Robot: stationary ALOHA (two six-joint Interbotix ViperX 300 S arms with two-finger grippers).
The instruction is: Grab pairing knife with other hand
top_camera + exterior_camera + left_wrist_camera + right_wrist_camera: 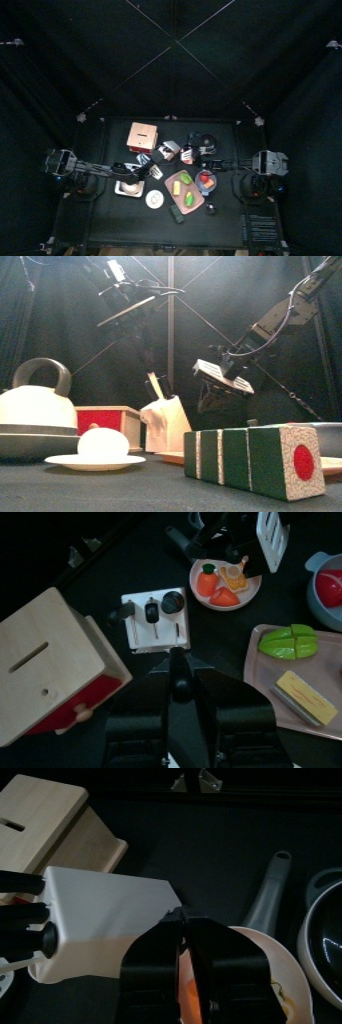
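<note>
Right hand apparently empty, narrow grip, raised over desk beyond knife block (154, 620). Left hand (181, 684) half open, pointing toward it, well short.

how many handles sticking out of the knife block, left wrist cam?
3 black handles show on the white knife block: one near its middle, one beside it toward the fruit plate, one on the other side. Others may be hidden by the dark.

I see the black-handled paring knife (173, 603) slotted in the white knife block (154, 620). Its handle sticks out the top.
</note>
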